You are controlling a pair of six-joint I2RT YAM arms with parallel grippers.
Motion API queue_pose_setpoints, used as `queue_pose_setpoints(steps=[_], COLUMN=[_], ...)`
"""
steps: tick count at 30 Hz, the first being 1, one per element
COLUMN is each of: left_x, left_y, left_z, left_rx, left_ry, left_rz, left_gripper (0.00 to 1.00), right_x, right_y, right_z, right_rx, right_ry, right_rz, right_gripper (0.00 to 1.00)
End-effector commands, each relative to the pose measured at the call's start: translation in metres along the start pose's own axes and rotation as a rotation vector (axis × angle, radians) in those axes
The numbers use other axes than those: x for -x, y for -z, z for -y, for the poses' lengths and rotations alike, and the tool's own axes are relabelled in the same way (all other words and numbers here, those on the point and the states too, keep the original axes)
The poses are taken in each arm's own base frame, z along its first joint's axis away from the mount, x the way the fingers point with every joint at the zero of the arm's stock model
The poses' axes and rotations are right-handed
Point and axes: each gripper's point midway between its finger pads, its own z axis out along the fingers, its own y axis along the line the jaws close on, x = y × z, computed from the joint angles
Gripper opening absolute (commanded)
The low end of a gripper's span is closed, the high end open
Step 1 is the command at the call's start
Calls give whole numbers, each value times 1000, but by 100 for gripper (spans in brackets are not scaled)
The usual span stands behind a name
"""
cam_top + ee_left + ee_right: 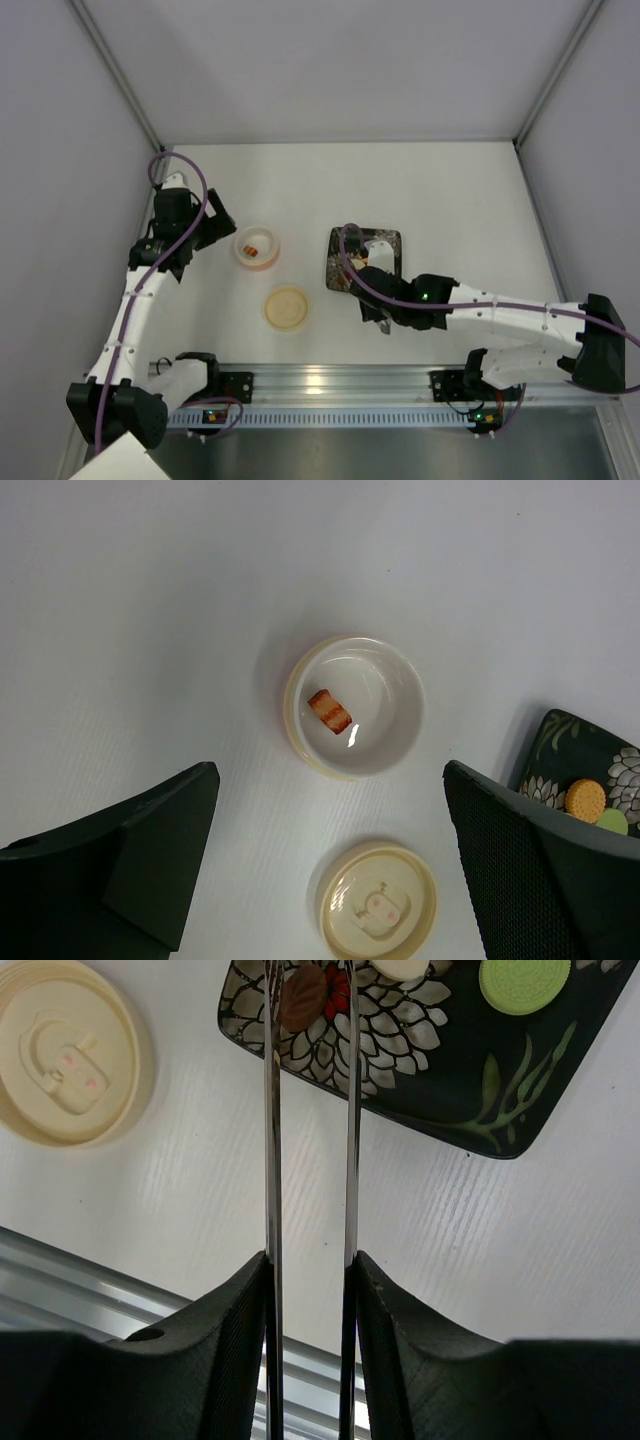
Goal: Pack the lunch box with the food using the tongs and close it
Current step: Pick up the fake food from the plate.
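Observation:
The lunch box (398,742), a round tub with a white inside, stands on the table with one orange-brown piece of food (329,711) in it. My left gripper (328,790) hangs open above it and holds nothing. My right gripper (310,1260) is part open on the tongs (270,1160), holding their two thin arms nearly parallel. The arms reach over the black floral plate (470,1090), and a brown piece (302,995) sits between them near the tips. A green round (524,980) and a cream oval (400,968) lie further along the plate. From above, the right gripper (383,298) sits at the plate's near edge.
The cream lid (286,307) lies flat on the table, near the lunch box (257,247) and left of the plate (390,240). An aluminium rail (330,380) runs along the near edge. Grey walls close in the left, back and right sides.

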Motion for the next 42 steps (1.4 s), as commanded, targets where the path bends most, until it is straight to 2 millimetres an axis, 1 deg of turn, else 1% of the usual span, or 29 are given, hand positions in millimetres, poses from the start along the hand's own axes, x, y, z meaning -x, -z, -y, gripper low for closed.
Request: queue_pose_setpoints(steps=[1,12,17,22,25,27,29,31,32,34,35,37,38,39,40,42], left_x=[10,9,9,9,9,8,8,8,8,10,9,9,9,9,10,9], left_y=[6,6,6,6,6,6,6,6,6,7,6,7,7,7,7,7], left_z=[3,4,4,4,4,4,4,4,5,5,5,5,5,5,5,5], left_rx=[-26,-30,-31,-32,-34,-33,-35,-35,-37,-38,-38,-40,-40,-40,-41,-40], left_ry=[-5,-6,-6,-6,-6,-7,-6,-7,-6,-6,-5,-6,-6,-6,-6,-6], left_rz=[49,47,48,47,48,45,46,46,47,49,48,50,49,49,51,50], left_gripper=[99,99,99,99,99,99,99,99,99,99,99,99,99,99,99,99], right_x=[0,-15,-16,-18,-19,-17,-11,-7,-1,4,11,18,28,33,44,51], right_y=[0,-6,-6,-7,-8,-6,-4,-1,2,5,9,13,18,20,26,26], right_z=[-11,-14,-21,-21,-22,-23,-23,-19,-19,-15,-18,-17,-20,-21,-25,-31], right_rx=[34,48,70,65,66,67,62,42,34,13,19,16,19,19,26,26], right_ry=[-19,-23,-27,-23,-21,-19,-23,-17,-20,-13,-18,-15,-22,-17,-22,2], right_rz=[18,-12,-16,-21,-26,-24,-8,-1,18,29,45,61,83,93,116,125], right_gripper=[37,38,38,38,33,26,23,21,21,20,20,20,20,20,20,21])
